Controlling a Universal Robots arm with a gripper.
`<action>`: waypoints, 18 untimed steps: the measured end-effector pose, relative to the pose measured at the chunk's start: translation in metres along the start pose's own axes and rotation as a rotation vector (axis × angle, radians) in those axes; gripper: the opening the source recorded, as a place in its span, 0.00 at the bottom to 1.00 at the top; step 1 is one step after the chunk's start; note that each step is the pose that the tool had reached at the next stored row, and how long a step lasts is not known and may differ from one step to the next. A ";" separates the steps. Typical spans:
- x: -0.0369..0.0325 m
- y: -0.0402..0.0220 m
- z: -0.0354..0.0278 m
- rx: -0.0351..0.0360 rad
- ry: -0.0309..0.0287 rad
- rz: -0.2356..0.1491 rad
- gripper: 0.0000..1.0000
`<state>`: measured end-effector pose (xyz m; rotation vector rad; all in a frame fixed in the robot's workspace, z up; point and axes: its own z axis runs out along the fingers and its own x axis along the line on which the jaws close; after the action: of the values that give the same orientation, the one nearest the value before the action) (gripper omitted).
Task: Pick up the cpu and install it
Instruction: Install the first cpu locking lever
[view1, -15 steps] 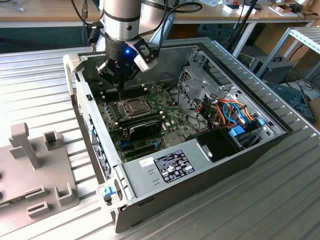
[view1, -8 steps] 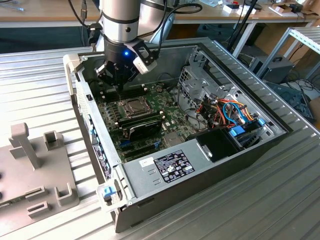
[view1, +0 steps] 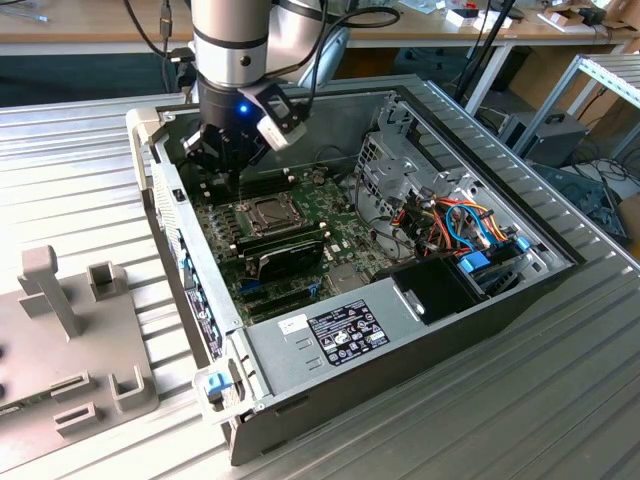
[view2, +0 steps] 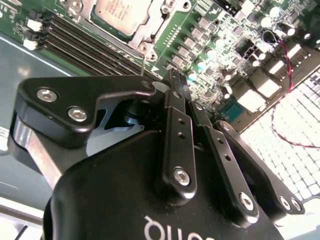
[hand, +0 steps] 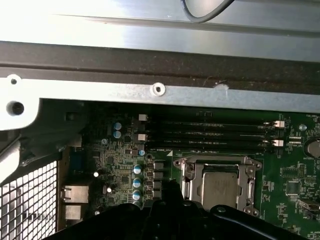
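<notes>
The cpu (view1: 270, 211) is a small square chip with a dull silver top. It lies flat inside its socket frame on the green motherboard, and shows in both wrist views (view2: 119, 14) (hand: 220, 186). My gripper (view1: 234, 168) hangs just above the board, beside the socket on the side towards the case's back wall. Its black fingers (view2: 172, 120) come together at the tips and hold nothing. In the first wrist view the dark fingertips (hand: 172, 189) sit close beside the socket frame, apart from the chip.
The open computer case (view1: 300, 325) lies on a ribbed metal table. A long black expansion card (view1: 287, 256) sits near the socket, with memory slots (hand: 210, 135) alongside. A drive cage (view1: 395, 165) and coloured cables (view1: 465, 220) are on the exterior view's right. A grey fixture (view1: 60, 320) stands on its left.
</notes>
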<state>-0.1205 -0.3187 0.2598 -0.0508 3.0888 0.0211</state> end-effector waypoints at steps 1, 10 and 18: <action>0.0001 0.0007 0.0000 0.0001 0.0001 0.000 0.11; -0.0003 0.0152 0.0016 0.0000 0.0000 0.001 0.11; -0.0004 0.0217 0.0054 0.0000 0.0001 0.001 0.11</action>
<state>-0.1205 -0.2969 0.2548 -0.0491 3.0889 0.0211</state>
